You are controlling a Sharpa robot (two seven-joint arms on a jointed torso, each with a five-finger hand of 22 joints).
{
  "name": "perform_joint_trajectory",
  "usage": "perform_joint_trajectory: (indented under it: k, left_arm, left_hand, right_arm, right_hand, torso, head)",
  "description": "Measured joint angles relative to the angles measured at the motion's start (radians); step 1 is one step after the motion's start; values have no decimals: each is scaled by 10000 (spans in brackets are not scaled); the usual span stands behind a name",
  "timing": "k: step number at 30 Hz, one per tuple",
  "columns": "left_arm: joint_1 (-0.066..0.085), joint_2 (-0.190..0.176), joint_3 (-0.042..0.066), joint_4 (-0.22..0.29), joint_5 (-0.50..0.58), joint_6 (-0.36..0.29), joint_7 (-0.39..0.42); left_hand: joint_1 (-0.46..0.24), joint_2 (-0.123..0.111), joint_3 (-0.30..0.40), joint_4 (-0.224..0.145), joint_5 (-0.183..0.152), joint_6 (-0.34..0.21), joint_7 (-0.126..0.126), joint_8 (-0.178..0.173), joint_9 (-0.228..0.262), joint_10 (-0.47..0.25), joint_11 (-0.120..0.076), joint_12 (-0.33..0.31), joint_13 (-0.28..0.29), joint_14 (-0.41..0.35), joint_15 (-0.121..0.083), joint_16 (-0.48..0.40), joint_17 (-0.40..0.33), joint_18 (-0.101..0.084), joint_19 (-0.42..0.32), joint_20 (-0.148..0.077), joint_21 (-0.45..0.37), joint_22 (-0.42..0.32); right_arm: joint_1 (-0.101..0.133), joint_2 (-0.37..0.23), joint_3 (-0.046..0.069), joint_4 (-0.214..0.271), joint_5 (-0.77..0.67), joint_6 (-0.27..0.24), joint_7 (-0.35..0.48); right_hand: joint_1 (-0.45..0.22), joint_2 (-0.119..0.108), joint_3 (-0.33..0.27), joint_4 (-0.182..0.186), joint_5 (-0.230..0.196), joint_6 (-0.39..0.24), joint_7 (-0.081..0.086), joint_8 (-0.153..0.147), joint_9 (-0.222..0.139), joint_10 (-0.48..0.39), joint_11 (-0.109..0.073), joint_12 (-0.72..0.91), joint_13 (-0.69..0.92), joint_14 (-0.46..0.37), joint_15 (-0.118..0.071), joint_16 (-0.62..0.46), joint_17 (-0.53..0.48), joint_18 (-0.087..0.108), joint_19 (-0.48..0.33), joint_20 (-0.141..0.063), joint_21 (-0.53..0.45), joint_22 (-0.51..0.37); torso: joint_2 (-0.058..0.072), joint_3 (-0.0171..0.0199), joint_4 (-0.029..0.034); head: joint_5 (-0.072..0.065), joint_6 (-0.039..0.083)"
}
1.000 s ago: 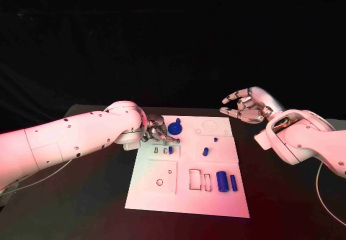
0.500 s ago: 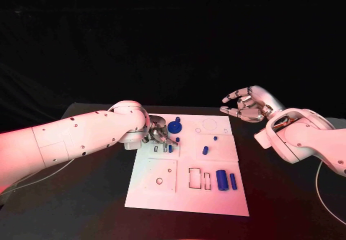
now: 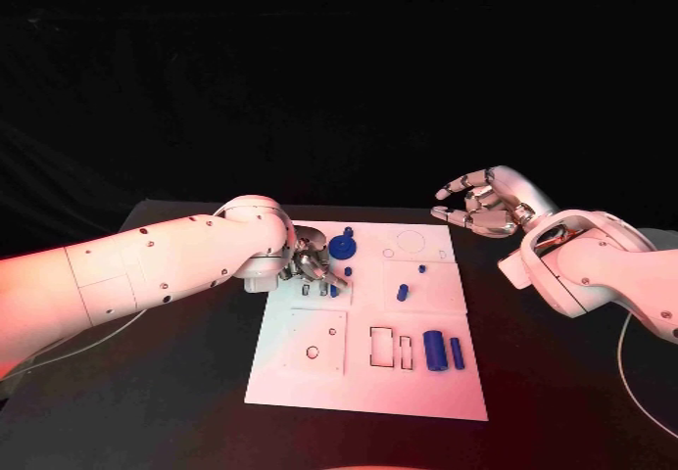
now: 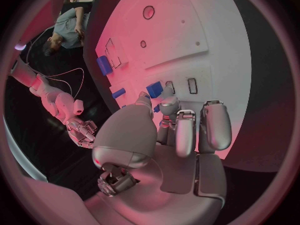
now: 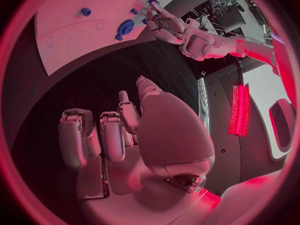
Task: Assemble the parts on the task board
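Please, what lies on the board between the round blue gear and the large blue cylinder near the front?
In the head view, several small blue pegs lie on the task board between the blue gear and the large blue cylinder.

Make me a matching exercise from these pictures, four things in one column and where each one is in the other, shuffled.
Things
1. left hand
2. right hand
3. blue gear
4. two blue bars

Places
A. lying side by side near the task board's front right
B. raised over the black table, off the board's far right corner
C. fingers down at the small slots, board's left side
D. far part of the board, beside the left hand

Pairs: 1-C, 2-B, 3-D, 4-A
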Motion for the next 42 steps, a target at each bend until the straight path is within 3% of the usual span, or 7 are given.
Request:
perform_joint_trajectory:
  k: [16, 21, 24, 26, 27, 32, 42]
  left_arm:
    - [4, -5, 3, 10, 283, -35, 4]
    - [28, -20, 24, 14, 487, -71, 18]
    - [17, -36, 6, 11, 657, -97, 18]
    - [11, -53, 3, 11, 783, -117, 16]
    - [11, -61, 3, 12, 837, -127, 15]
    - [11, -120, 15, 49, 1115, -190, 11]
    - [11, -444, 56, 406, 1504, -502, 16]
  left_hand:
    - [1201, 44, 1126, -32, -3, -77, -74, -1, 262, -59, -59, -67, -5, 16, -57, 0, -1, -158, 0, 0, 39, 61]
    - [2032, -507, 3065, 74, -29, -237, -54, -148, 319, -109, -109, -195, -75, 34, -108, 0, -2, -157, -1, 0, 39, 105]
    - [1631, -1793, 5804, 290, 14, -253, -38, -116, 328, -144, -72, -239, -111, 34, -108, 0, -2, -158, -1, 0, 76, 151]
    - [1392, -2189, 6745, 229, 13, -252, -36, 53, 351, -144, -72, -239, -128, 34, -108, 0, -2, -157, -1, 0, 76, 166]
    - [1185, -2390, 7146, 224, 13, -252, -36, 135, 883, -142, -74, -239, -139, 34, -108, 0, -1, -157, -1, 0, 77, 173]
    - [557, -2562, 7598, 71, 14, -307, -22, 297, 1503, -66, -74, -239, -158, 34, -107, -1, -2, -158, -1, 0, 76, 207]
    - [273, -2619, 7980, -311, 56, -326, -33, 381, 1707, 78, -73, -238, -67, 34, -107, -1, -2, -157, -1, 0, 115, 277]
  right_arm:
    - [-21, 52, -5, -65, -8, 13, -60]
    - [-34, 66, -7, -82, -11, 21, -79]
    - [-39, 73, -7, -96, -12, 25, -89]
    - [-44, 79, -7, -102, -14, 30, -97]
    - [-46, 81, -7, -105, -14, 31, -101]
    - [-60, 85, -8, -115, -17, 38, -118]
    - [-87, 71, -10, -125, -20, 40, -132]
  right_hand:
    - [0, 0, 29, -29, 54, 0, 0, 9, 0, 0, 0, 1, -6, 0, 0, 0, -1, 0, 0, 0, 1, 2]
    - [0, 0, 100, -39, 311, 0, 0, 78, 0, -27, -27, 2, -22, 0, 1, 0, -2, -1, 1, -77, -41, 6]
    - [0, 0, 100, -39, 311, 0, 0, 78, 0, -36, -36, 2, -22, 0, 1, 0, -3, 0, 1, -76, -42, 6]
    - [0, 0, 126, -13, 354, 0, 0, 78, 0, -36, -36, 2, -22, -1, 1, 0, -3, 0, 1, -76, -42, 6]
    - [0, 0, 126, -13, 353, 0, 0, 78, 0, -36, -36, 2, -22, -1, 1, 0, -3, 0, 1, -76, -42, 6]
    - [0, 0, 126, -13, 352, 0, 0, 78, 0, -37, -36, 2, -22, 0, 1, -38, -3, 0, 1, -76, -42, 5]
    - [0, 0, 125, -13, 389, 0, 0, 78, 0, -36, -36, 2, -32, 0, 1, -39, -4, -1, 1, -76, -42, 4]
  torso:
    - [12, -4, 5]
    - [12, -5, 7]
    - [12, -5, 10]
    - [12, -5, 10]
    - [12, -5, 10]
    - [16, -2, 9]
    - [23, 2, 11]
  head:
    - [-4, -32]
    - [3, -58]
    - [12, -68]
    - [13, -70]
    - [13, -71]
    - [19, -73]
    - [33, -57]
